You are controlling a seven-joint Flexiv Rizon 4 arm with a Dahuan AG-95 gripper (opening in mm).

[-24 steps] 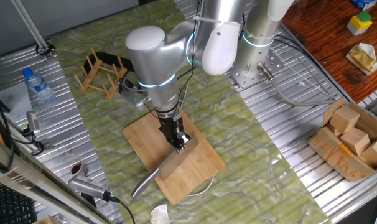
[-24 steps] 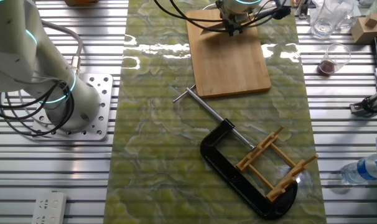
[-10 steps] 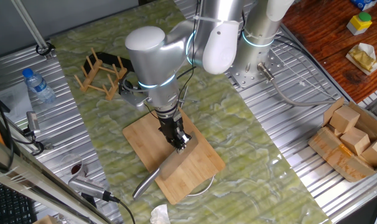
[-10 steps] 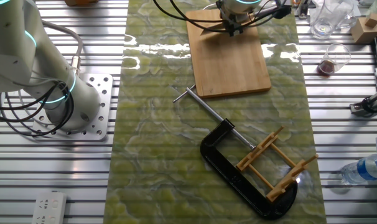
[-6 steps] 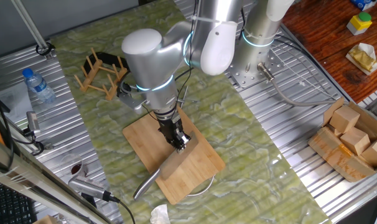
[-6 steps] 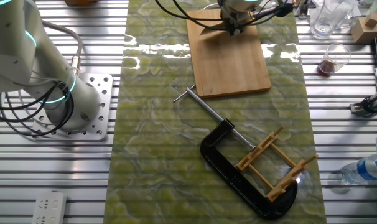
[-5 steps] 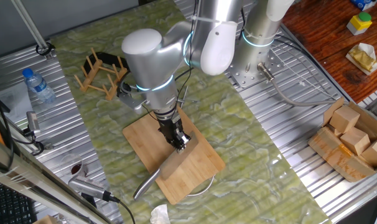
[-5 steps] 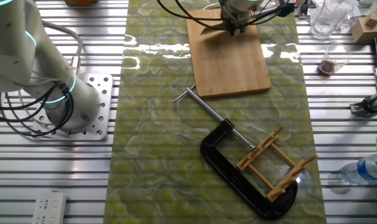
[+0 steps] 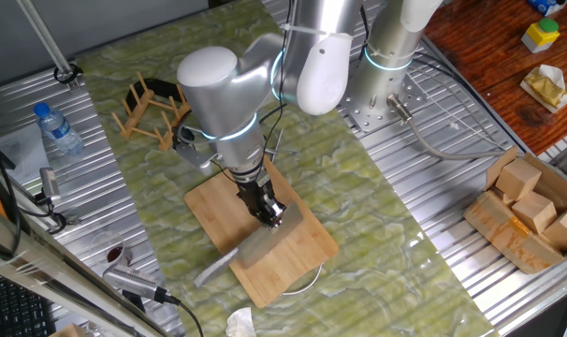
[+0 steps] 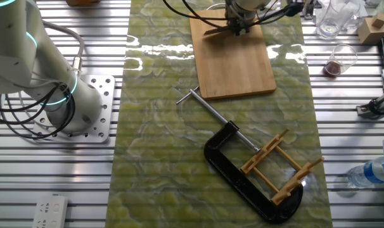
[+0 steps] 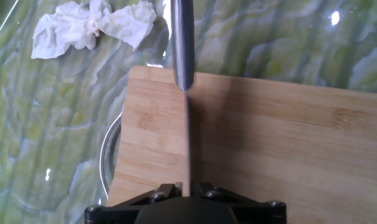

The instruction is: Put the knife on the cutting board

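My gripper (image 9: pixel 272 217) is shut on the blade of the steel knife (image 9: pixel 255 251) and holds it over the bamboo cutting board (image 9: pixel 211 210). The blade lies across the board's near half. The handle (image 9: pixel 211 272) sticks out past the board's left edge over the green mat. In the hand view the knife (image 11: pixel 188 137) stands edge-on between my fingers (image 11: pixel 165 190), with its round handle (image 11: pixel 182 43) reaching beyond the board (image 11: pixel 288 143). In the other fixed view my gripper (image 10: pixel 239 22) is at the far end of the board (image 10: pixel 233 63).
A black clamp (image 10: pixel 243 177) with a metal rod and a wooden peg rack (image 9: pixel 152 110) lie further along the mat. A crumpled tissue (image 11: pixel 92 25) and a wire ring (image 11: pixel 104 155) lie by the board's end. A water bottle (image 9: pixel 57 129) and a box of wooden blocks (image 9: pixel 531 211) stand to the sides.
The arm's elbow has swung a little to the left. The knife has turned slightly in the grip, and its handle has shifted left and a bit up. The board has not moved.
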